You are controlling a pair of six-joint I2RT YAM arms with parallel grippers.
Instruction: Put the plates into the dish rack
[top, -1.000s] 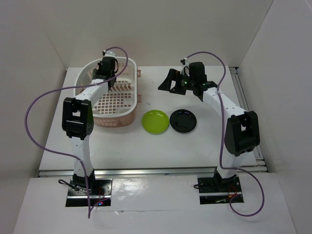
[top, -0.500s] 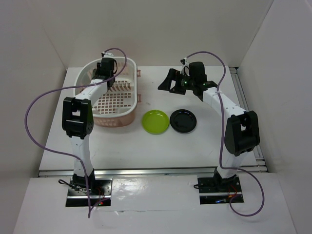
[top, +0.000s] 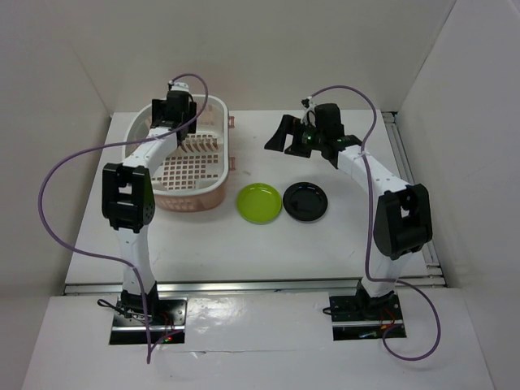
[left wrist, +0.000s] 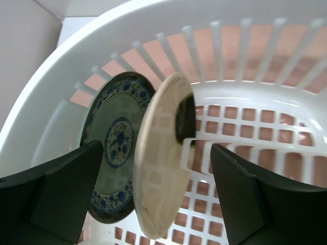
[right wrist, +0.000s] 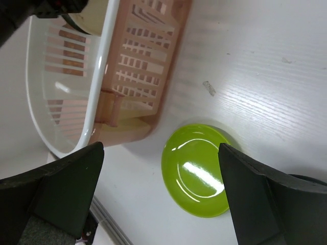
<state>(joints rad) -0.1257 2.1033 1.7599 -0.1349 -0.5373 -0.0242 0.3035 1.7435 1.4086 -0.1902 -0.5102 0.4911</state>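
Observation:
The dish rack stands at the back left. In the left wrist view a cream plate stands on edge among the tines. A dark teal patterned plate leans behind it against the rack's white wall. My left gripper hangs open over the cream plate, its fingers well apart from it on both sides. A lime green plate and a glossy black plate lie flat on the table, right of the rack. My right gripper is open and empty above the green plate.
White walls close in the table at the back and on both sides. The rack's pink side lies close to the green plate. Purple cables loop from both arms.
My left gripper has opened and let go of the cream plate, which stays standing in the rack; the gripper has shifted slightly toward the back. The right arm has not moved.

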